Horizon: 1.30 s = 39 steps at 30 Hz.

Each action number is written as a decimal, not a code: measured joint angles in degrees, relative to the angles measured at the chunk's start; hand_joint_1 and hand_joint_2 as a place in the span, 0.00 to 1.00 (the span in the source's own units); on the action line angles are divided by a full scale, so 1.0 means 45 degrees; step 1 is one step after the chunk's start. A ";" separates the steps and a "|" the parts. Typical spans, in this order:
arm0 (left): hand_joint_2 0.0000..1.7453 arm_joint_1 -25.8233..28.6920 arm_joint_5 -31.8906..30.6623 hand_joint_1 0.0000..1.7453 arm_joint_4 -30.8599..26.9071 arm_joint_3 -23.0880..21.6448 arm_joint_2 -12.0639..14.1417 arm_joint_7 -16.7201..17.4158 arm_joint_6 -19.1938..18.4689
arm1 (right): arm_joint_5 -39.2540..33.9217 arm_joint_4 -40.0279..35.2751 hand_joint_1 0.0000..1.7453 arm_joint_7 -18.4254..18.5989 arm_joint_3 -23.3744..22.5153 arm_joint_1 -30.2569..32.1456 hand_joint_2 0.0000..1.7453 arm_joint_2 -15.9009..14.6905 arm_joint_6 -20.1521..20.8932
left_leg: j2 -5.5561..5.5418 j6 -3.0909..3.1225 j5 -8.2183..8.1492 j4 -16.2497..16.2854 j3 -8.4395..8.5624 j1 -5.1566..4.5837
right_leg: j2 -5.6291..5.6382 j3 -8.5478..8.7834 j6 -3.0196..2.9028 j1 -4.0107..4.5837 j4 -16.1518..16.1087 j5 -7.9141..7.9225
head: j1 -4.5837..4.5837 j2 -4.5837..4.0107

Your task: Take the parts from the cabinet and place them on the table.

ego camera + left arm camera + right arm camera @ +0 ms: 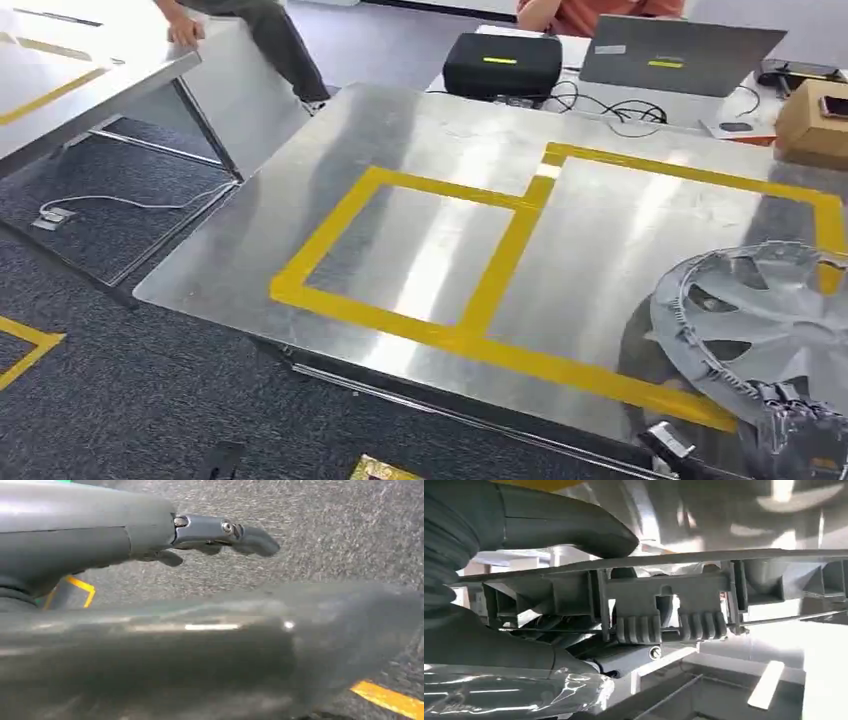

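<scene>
gripping the hubcap (760,325) (grey), right hand (800,435) over table (420,150).

Beyond the far edge I saw a black box (502,63) with a small yellow label, and just beside it an open grey laptop (678,55), also labelled yellow. Dark cables (600,105) trailed between them. A person in an orange top (590,12) sat behind the laptop. To the far right stood a cardboard box (812,122). Off to my left another person's hand (184,31) rested on a second steel bench (70,75) marked with yellow tape. A white cable (130,203) lay across the dark carpet (120,400).
</scene>
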 joint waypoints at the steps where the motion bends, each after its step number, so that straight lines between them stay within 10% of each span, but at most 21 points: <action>1: 0.00 -0.0004 0.0000 0.00 0.0000 0.0000 -0.0005 0.0000 0.0000 | 0.0000 0.0005 1.00 0.0015 0.0000 0.0003 1.00 0.0000 -0.0005 | 0.0002 -0.0018 0.0047 -0.0019 0.0005 0.0000 | 0.0022 0.0003 -0.0039 0.0001 -0.0028 -0.0029 | 0.0015 0.0000; 6: 0.00 -0.0052 0.0010 0.00 0.0000 0.0000 -0.0005 0.0156 0.0151 | 0.0010 0.0005 1.00 0.0015 0.0000 -0.0012 1.00 0.0000 0.0000 | 0.0035 0.0149 -0.0108 -0.0304 0.0163 0.0000 | 0.0088 0.0010 -0.0258 0.0030 -0.0059 -0.0192 | 0.0010 0.0000; 14: 0.00 -0.0056 0.0083 0.00 0.0000 0.0000 -0.0015 0.0627 -0.0292 | 0.0073 0.0112 1.00 -0.0015 0.0068 -0.0241 1.00 0.0000 0.0083 | 0.0040 -0.0369 -0.0058 -0.0362 0.0181 0.0041 | 0.0084 0.0049 -0.0344 0.0051 -0.0052 -0.0192 | 0.0015 0.0000; 39: 0.00 -0.0079 0.0325 0.00 0.0000 0.0034 0.0000 0.0321 -0.0491 | 0.0699 0.0937 1.00 0.0549 0.0675 -0.0685 1.00 -0.0243 0.0325 | 0.0040 -0.0357 -0.0060 -0.0359 0.0238 0.0023 | 0.0076 0.0142 -0.0310 0.0032 -0.0151 -0.0143 | 0.0020 0.0000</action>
